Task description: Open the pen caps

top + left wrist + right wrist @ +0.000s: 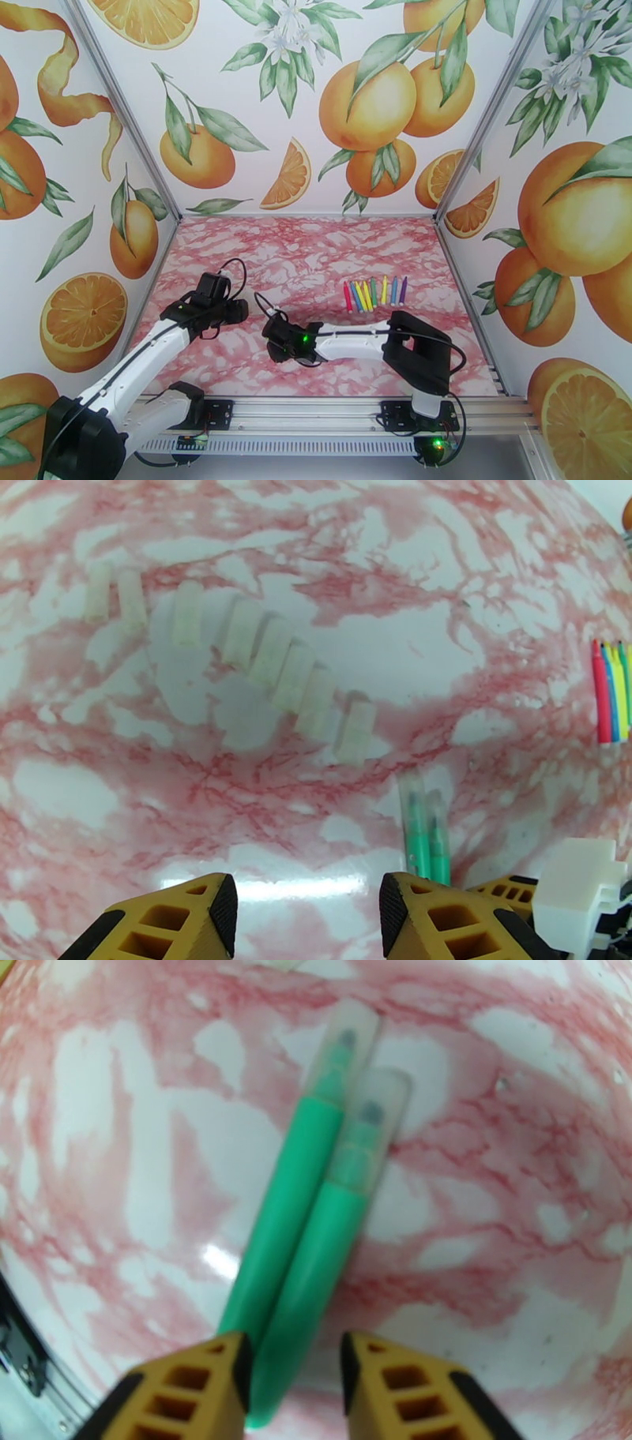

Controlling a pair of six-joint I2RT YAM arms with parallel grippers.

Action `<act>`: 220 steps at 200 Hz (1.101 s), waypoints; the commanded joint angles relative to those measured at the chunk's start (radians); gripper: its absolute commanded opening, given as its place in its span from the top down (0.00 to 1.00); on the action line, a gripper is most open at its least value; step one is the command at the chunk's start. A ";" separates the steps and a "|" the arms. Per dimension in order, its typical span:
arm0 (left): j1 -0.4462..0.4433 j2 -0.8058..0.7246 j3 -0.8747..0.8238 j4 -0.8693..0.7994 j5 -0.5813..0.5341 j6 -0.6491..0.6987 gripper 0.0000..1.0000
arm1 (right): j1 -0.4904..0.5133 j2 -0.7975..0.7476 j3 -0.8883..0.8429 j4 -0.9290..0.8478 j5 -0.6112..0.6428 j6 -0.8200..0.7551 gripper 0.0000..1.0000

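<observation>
Near the middle of the desk [316,253], two green pens [316,1220] are up for uncapping.
My right gripper [294,1347] is narrowed over their back ends but does not pinch them, with their clear caps [371,1118] pointing away. My left gripper [308,890] hovers close by, half open and empty. Eight loose caps [272,650] lie in a curved row, and the other pens [375,294] sit well apart, so I judge these two the last. Next, my left gripper must line up on one cap, close and pull straight. My right forearm lies low across the desk, and my left arm reaches in to meet it.
</observation>
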 commanded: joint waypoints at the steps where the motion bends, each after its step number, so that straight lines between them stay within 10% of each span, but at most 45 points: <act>1: 0.007 -0.008 -0.010 0.023 0.012 -0.006 0.48 | 0.005 0.020 0.029 -0.026 0.038 0.017 0.64; 220: 0.008 0.020 -0.002 0.040 0.018 -0.009 0.48 | 0.004 0.104 0.063 -0.144 0.150 0.012 0.73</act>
